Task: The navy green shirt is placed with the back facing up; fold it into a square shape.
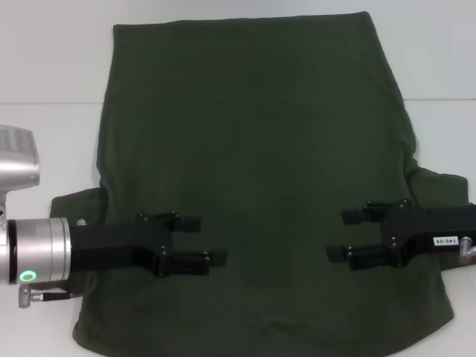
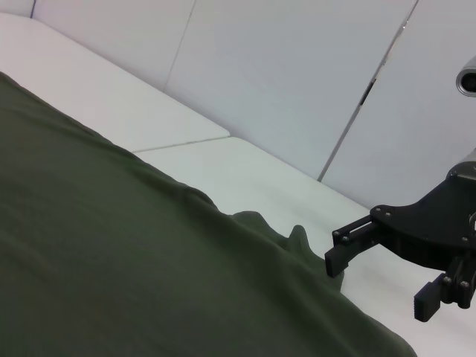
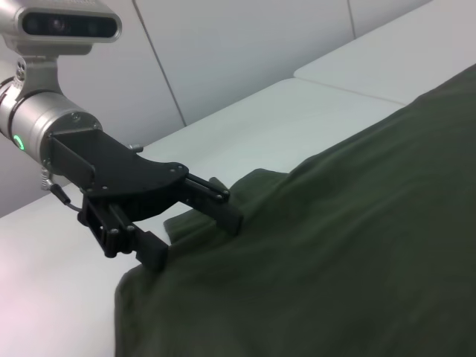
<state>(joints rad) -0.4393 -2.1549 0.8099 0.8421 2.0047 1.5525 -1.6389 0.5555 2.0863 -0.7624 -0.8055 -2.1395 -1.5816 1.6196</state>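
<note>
The navy green shirt [image 1: 253, 149] lies flat on the white table [image 1: 44, 67], plain side up, with a short sleeve poking out at each side. My left gripper [image 1: 212, 239] reaches in from the left over the near part of the shirt, open and holding nothing. My right gripper [image 1: 336, 235] comes in from the right at about the same height, also open and empty. The two point toward each other with a wide stretch of cloth between them. The left wrist view shows the shirt [image 2: 111, 253] and the right gripper [image 2: 378, 286]. The right wrist view shows the shirt [image 3: 349, 245] and the left gripper [image 3: 195, 239].
A seam [image 1: 44, 102] runs across the white table behind the shirt's middle. Bare table shows left and right of the shirt and beyond its far hem. The shirt's near edge runs off the bottom of the head view.
</note>
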